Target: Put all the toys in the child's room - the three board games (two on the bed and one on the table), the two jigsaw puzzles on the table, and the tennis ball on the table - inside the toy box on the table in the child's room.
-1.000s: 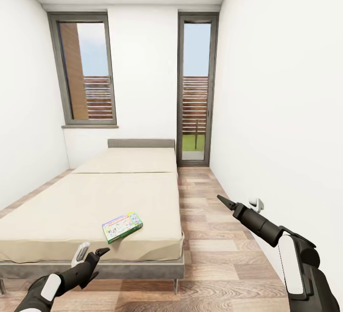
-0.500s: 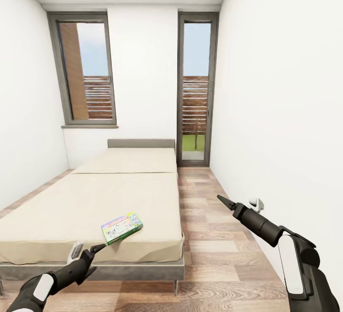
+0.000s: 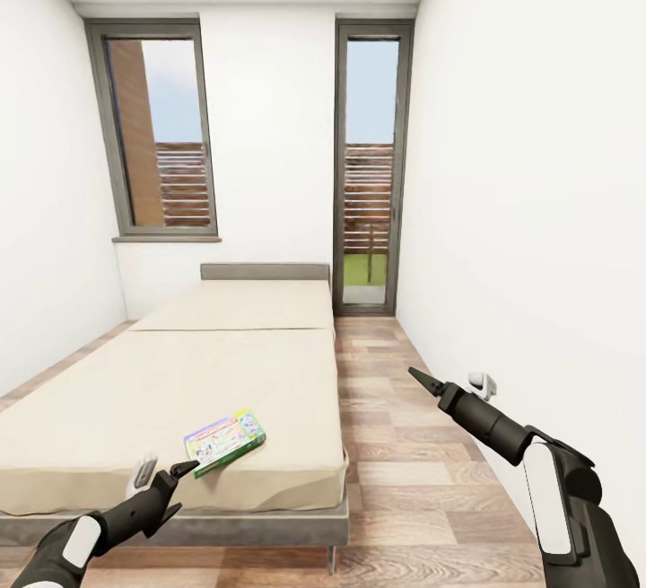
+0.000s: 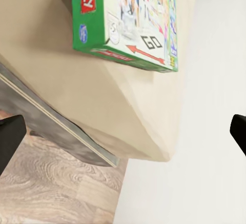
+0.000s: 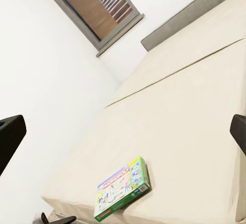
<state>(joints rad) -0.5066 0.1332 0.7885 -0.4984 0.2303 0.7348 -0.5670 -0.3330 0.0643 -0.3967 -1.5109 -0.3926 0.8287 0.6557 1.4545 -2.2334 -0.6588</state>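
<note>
One board game [image 3: 224,441], a flat white-and-green box, lies near the foot corner of the bed [image 3: 179,372]. It also appears in the left wrist view as the board game [image 4: 128,19] close ahead, and in the right wrist view as the board game [image 5: 123,189] on the mattress. My left gripper [image 3: 163,473] is open, low at the bed's foot edge, its fingertip just short of the box. My right gripper [image 3: 449,380] is open in the air over the floor, right of the bed. The table, toy box, puzzles and tennis ball are out of view.
A strip of wooden floor [image 3: 395,444] runs between the bed and the right wall [image 3: 538,211]. A window [image 3: 161,135] and a tall glass door [image 3: 368,166] are in the far wall. The grey bed frame [image 4: 56,131] edges the mattress.
The whole view has shifted a little, so the camera has moved slightly nearer the bed. My left gripper has kept about the same place in view. The right arm has held still.
</note>
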